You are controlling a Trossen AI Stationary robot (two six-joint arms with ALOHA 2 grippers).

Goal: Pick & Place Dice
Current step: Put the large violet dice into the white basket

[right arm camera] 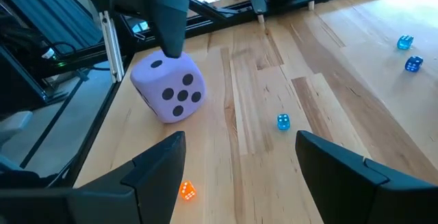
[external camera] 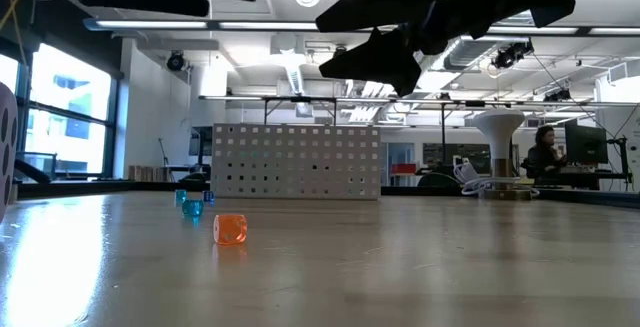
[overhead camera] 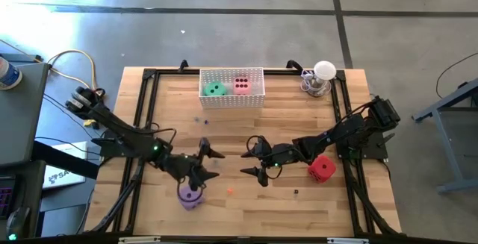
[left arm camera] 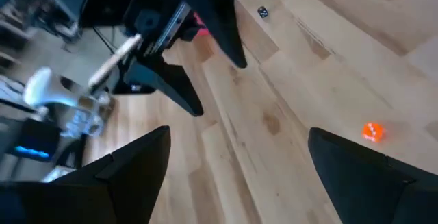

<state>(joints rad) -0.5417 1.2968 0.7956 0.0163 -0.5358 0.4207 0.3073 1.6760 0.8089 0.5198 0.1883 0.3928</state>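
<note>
Left gripper (overhead camera: 210,163): fingers spread wide, nothing between them; it stands above the wooden table (overhead camera: 246,207), near the middle.

Purple die (overhead camera: 190,194): on the table just beside and below the left gripper, toward the near edge; one left finger stands right over it in the right wrist view (right arm camera: 170,87), contact not clear.

Right gripper (overhead camera: 252,163): facing the left one across a gap, fingers apart and holding nothing.

Red die (overhead camera: 322,168): on the table behind the right gripper, beside its arm.

White perforated basket (overhead camera: 231,99): well beyond both grippers at the far edge, holding the green die (overhead camera: 215,89) and pink die (overhead camera: 241,84) side by side.

Small orange die (external camera: 230,229): on the table between the grippers, nearer the front.
</note>
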